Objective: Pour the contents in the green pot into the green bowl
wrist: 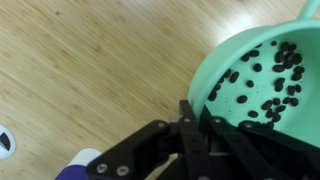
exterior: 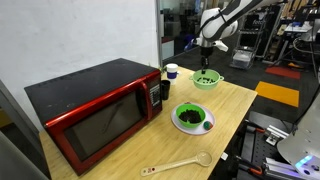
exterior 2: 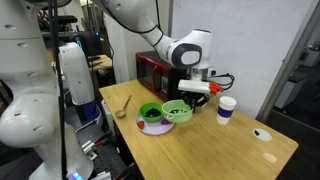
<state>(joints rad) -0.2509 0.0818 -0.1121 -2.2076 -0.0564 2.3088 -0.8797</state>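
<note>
Left to right in an exterior view, the following items are on or above the wooden table [exterior 2: 235,150]. A wooden spoon [exterior 2: 123,105] lies near the left edge. The green bowl [exterior 2: 152,115] stands to its right and holds dark material. The green pot [exterior 2: 177,111] is held up just beside the bowl, on the bowl's right. A white cup [exterior 2: 226,110] stands further right, apart from the pot. A red microwave [exterior 2: 152,68] stands behind the two green vessels.

The gripper [exterior 2: 190,95] points down at the right-hand part of the green pot's rim. The arm reaches in from above.

In the wrist view, bare wood fills the left half. The gripper [wrist: 197,118] enters from the bottom centre. Its fingers [wrist: 186,112] are set narrow, with the near wall of the green pot [wrist: 240,50] clamped between them: one finger is outside the rim and one inside. The bowl of the pot extends up and to the right of the fingertips. Small dark pieces [wrist: 270,102] lie scattered over its inner surface, densest at the right.

The pot's base is clear of the table.
</note>
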